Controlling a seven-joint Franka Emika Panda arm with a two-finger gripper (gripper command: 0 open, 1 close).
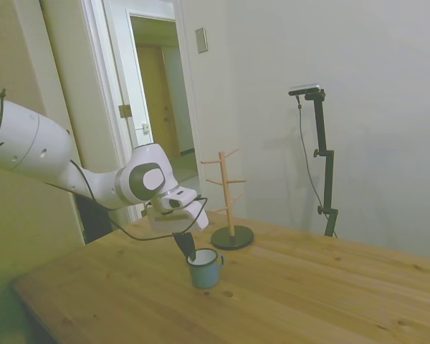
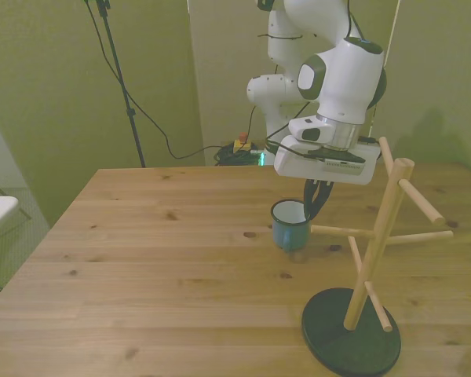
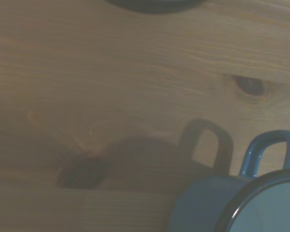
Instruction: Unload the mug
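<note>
The mug (image 1: 204,271) is small, pale blue-grey with a dark rim and a white inside. It stands upright on the wooden table (image 1: 308,287), a little in front of the peg stand (image 1: 230,204). My gripper (image 1: 188,251) comes down onto the mug's rim on the side toward the arm. Its dark fingers are close together, pinching the wall. In the front view the mug (image 2: 289,228) sits just left of the gripper (image 2: 314,206). The wrist view shows the mug (image 3: 232,203) with its loop handle and its shadow on the wood.
The wooden peg stand (image 2: 373,259) on a dark round base (image 2: 349,342) stands at the front view's right, and its bare pegs reach toward the mug. The base's edge (image 3: 150,4) shows in the wrist view. Bare table (image 2: 141,259) spreads to the front view's left.
</note>
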